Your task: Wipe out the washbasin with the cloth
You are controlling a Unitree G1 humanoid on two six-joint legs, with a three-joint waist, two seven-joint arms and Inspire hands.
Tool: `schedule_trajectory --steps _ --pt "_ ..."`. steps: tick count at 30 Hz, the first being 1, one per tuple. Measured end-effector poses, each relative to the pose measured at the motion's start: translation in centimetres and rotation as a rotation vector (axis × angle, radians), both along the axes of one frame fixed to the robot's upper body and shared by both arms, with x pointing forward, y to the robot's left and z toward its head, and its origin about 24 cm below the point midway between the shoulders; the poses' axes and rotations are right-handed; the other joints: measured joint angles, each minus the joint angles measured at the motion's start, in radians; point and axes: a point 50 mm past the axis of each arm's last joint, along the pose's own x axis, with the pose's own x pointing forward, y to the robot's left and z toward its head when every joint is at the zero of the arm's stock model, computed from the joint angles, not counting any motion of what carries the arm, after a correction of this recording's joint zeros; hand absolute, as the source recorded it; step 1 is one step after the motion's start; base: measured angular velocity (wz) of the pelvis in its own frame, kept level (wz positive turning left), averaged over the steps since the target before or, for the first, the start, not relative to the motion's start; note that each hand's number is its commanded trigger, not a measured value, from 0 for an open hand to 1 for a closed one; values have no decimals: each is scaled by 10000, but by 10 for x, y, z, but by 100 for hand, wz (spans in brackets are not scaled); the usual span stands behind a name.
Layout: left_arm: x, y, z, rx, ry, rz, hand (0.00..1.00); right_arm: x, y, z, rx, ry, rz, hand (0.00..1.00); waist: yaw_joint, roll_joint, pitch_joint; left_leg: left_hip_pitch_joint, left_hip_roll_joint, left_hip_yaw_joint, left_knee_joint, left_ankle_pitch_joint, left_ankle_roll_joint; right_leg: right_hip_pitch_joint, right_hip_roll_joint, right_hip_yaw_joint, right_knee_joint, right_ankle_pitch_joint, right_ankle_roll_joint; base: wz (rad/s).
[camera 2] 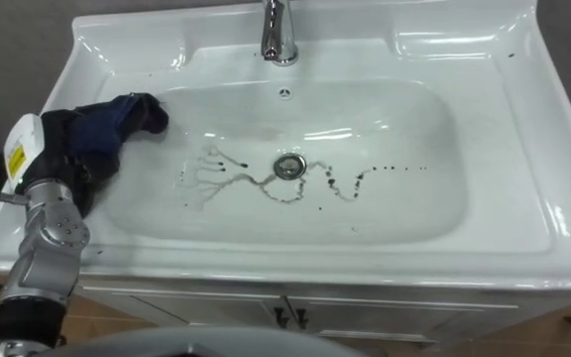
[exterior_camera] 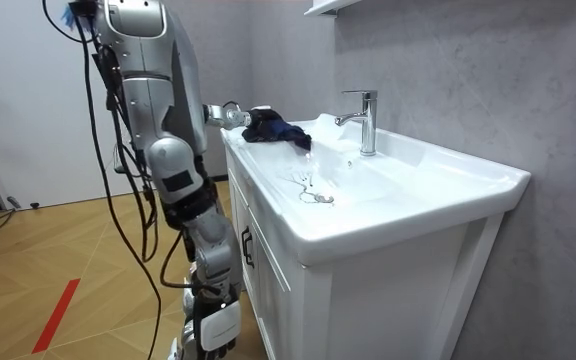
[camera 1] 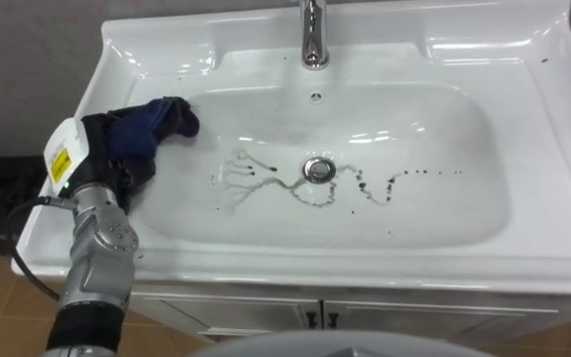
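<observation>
Wiping cloth [camera 1: 162, 119]: dark blue and bunched, it lies on the left side of the basin [camera 1: 553, 149], where the flat rim drops into the bowl.
Cloth against hand: the bundle touches the front of my left hand [camera 1: 107, 157] and spreads from it to the far right, its rounded tip pointing into the bowl.
Left hand: it rests on the left rim, with my forearm coming up from the near left corner. The dark hand merges with the folds, so I cannot tell whether it is clamped on the cloth or only laid against it.
Basin: white and glossy, a wide rectangular bowl with rounded corners and a raised ledge along the far side.
Streaks [camera 1: 266, 183]: thin dark branching lines on the bottom of the bowl, running from right of the cloth past the drain, with a row of small dark dots trailing off to the right. They lie apart from the cloth.
Drain [camera 1: 318, 170]: a round metal ring in the middle of the bowl, among the streaks.
Faucet [camera 1: 312, 35]: chrome and upright, on the far ledge, in line with the drain.
Cabinet [exterior_camera: 408, 300]: white, under the basin, against a grey wall [exterior_camera: 468, 60].
My stance: upright at the near side of the basin, on a wooden floor [exterior_camera: 48, 260].
</observation>
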Motion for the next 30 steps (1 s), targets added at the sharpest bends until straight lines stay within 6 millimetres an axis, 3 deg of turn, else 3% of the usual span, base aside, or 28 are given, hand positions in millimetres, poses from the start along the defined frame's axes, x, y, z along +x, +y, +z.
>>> schedule_trajectory --steps 6,11,16,21,30 --pt "3 -4 13 -300 -598 -99 100 4 4 -1 181 -415 -118 0 85 -169 71 -225 -24 -59 18 1 -3 -139 -14 -138 -31 -3 5 7" --pt "11 -16 34 -347 -1577 -632 100 4 10 -4 396 -821 -151 0 16 -346 245 -818 -59 -360 384 -3 3 -347 -5 -592 6 3 6 27" --pt "14 -28 41 -426 -1991 -1178 100 5 11 -4 356 -1055 -55 0 -22 -254 264 -1145 -56 -549 489 -9 11 -601 16 -794 169 14 3 16" --pt "18 -38 56 -506 -2666 -1812 100 2 11 -5 438 -981 -66 0 -42 -127 194 -1149 -52 -552 486 -9 12 -597 19 -754 186 14 2 0" --pt "20 -55 58 -723 -2795 -2758 100 2 13 -6 642 -983 -70 0 -112 -180 238 -1011 -42 -551 505 -7 15 -488 18 -737 244 14 2 0"
